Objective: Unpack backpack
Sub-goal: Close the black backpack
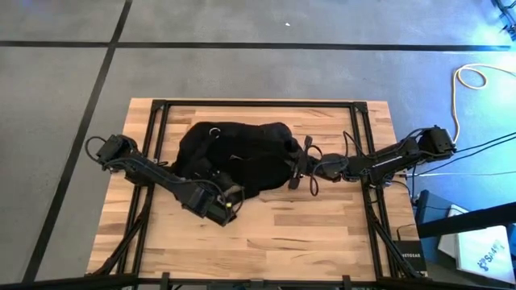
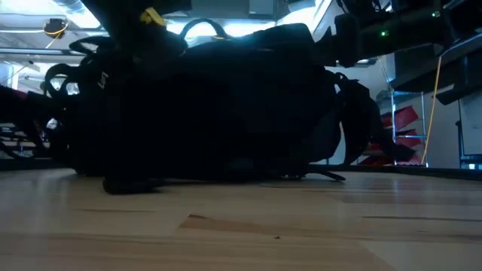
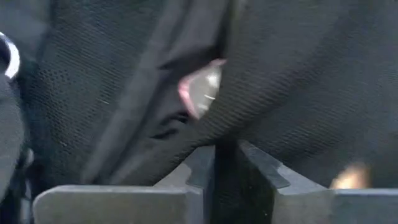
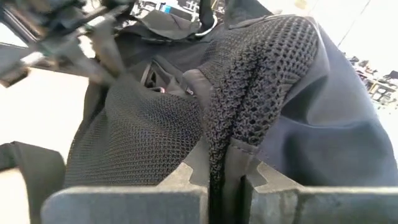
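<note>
Both claws pinch the backpack (image 1: 242, 149) (black mesh).

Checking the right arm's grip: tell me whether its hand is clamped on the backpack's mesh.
Yes, in the right wrist view the right hand pinches a fold of the backpack's black mesh between its fingers.

Backpack (image 1: 242, 153) mid-table; bare front boards (image 1: 306, 234).

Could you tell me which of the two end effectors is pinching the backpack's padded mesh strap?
The right end effector, at the backpack's right side; the left end effector works at its near edge.
</note>
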Tool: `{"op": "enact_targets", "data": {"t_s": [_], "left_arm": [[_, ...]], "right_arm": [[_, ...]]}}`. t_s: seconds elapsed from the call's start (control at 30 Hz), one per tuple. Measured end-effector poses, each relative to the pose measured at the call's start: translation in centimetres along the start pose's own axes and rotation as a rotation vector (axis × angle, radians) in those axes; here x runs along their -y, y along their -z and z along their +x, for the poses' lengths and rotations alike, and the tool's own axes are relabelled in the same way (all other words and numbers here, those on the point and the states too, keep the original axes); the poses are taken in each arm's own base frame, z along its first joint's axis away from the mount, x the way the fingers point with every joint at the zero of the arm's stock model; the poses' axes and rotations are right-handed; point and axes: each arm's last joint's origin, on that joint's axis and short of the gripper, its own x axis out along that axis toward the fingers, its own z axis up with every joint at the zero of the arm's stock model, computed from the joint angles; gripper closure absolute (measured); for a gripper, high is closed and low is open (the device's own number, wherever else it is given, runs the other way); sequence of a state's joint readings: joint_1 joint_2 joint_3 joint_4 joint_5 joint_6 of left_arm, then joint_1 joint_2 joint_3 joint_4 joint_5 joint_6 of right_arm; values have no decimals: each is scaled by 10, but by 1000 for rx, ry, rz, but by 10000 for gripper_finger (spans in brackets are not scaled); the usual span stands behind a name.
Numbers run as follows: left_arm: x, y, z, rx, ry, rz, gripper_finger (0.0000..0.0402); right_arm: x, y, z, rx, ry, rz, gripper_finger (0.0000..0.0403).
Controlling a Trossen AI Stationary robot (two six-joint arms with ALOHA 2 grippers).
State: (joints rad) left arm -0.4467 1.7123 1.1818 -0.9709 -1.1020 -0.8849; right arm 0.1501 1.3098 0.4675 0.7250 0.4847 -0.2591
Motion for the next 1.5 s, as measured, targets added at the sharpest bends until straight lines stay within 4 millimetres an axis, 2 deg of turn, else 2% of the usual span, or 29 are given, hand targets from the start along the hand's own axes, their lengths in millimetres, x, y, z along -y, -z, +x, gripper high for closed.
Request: {"op": "enact_targets", "data": {"t_s": [0.27, 0.4, 0.57, 0.73, 0.83, 0.93, 1.03, 1.17, 1.4, 1.5], "left_arm": [[-12, 1, 26, -16, -115, 10, 367], [-10, -3, 27, 53, -139, -75, 367], [7, -22, 16, 146, -37, -195, 367], [21, -50, 8, 244, 118, -288, 367], [20, -64, 13, 283, 140, -393, 367], [16, -70, 23, 275, 156, -511, 367], [14, -70, 36, 231, 190, -516, 364], [17, -73, 40, 236, 228, -519, 328], [21, -85, 21, 351, 282, -508, 226], [21, -84, 22, 347, 276, -482, 195]], "right_arm": [[-2, -1, 0, 23, -66, 23, 398], [-3, -1, 0, 28, -91, 44, 398], [-3, -1, 0, 31, -101, 49, 398], [-3, -2, -1, 36, -105, 50, 398], [-3, -2, 0, 38, -104, 51, 398], [-3, -2, -1, 42, -104, 53, 398], [-3, -3, 0, 48, -101, 56, 398], [-3, -4, 0, 46, -102, 53, 398], [-3, -5, 1, 43, -101, 50, 398], [-3, -5, 1, 44, -101, 50, 398]]}}
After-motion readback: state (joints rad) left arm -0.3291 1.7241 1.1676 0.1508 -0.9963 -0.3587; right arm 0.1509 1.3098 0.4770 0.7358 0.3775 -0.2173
